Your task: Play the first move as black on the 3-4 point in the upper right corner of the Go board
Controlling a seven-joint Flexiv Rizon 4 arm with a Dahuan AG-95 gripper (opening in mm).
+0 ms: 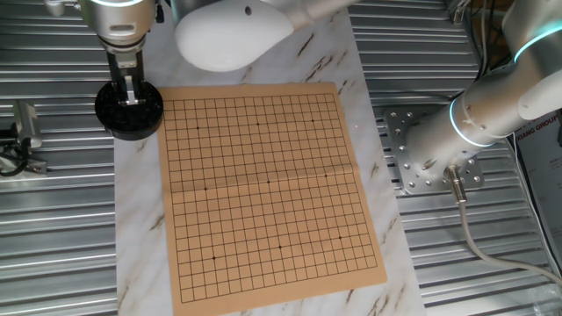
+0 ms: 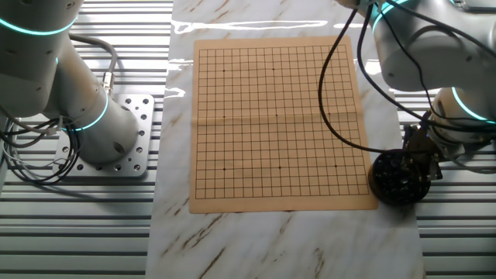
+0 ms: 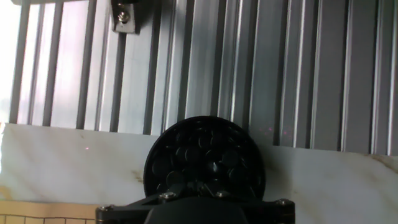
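Note:
The tan wooden Go board [image 1: 263, 189] lies flat on a marble mat, and no stones show on its grid. It also shows in the other fixed view [image 2: 279, 124], and one corner shows in the hand view [image 3: 37, 214]. A round black ribbed bowl [image 1: 129, 112] full of black stones stands just off the board's corner. It also shows in the other fixed view [image 2: 397, 180] and the hand view [image 3: 205, 155]. My gripper [image 1: 130, 92] points straight down with its fingertips above the bowl. In the hand view the fingertips [image 3: 194, 186] are dark against the stones, so their gap does not show.
The white marble mat [image 1: 338, 66] lies on a ribbed metal table. The arm's base plate [image 1: 421, 162] [image 2: 128, 139] is bolted beside the board. A white rounded shape [image 1: 230, 35] hangs over the board's far edge. A small metal bracket [image 3: 126, 15] sits beyond the bowl.

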